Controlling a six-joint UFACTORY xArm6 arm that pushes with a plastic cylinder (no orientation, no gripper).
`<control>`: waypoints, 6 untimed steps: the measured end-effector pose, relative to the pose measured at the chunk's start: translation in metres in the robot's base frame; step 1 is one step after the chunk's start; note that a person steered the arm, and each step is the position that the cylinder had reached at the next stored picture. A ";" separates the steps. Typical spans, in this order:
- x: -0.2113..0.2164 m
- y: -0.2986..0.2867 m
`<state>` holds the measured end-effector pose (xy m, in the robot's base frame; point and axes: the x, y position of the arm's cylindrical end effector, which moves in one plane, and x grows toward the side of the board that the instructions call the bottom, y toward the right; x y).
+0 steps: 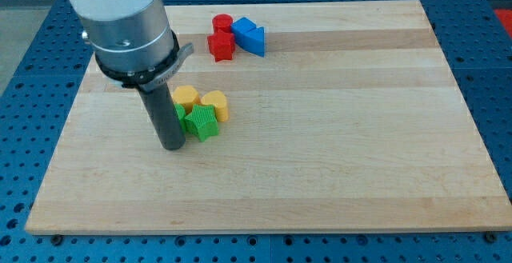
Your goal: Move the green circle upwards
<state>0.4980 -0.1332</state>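
Note:
My tip (173,145) rests on the board at the view's left of centre, at the end of the dark rod. Right beside it, mostly hidden behind the rod, a sliver of green (181,114) shows, which looks like the green circle. A green star-shaped block (202,123) sits just to the right of the tip, touching that sliver. Two yellow blocks sit above the green ones: one (186,97) at the left, a heart-like one (215,104) at the right.
Near the view's top, a red round block (222,23) and a red star-like block (221,45) sit next to two blue blocks (249,36). The wooden board (336,135) lies on a blue perforated table.

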 end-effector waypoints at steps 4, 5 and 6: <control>-0.083 -0.038; -0.111 -0.062; -0.131 -0.064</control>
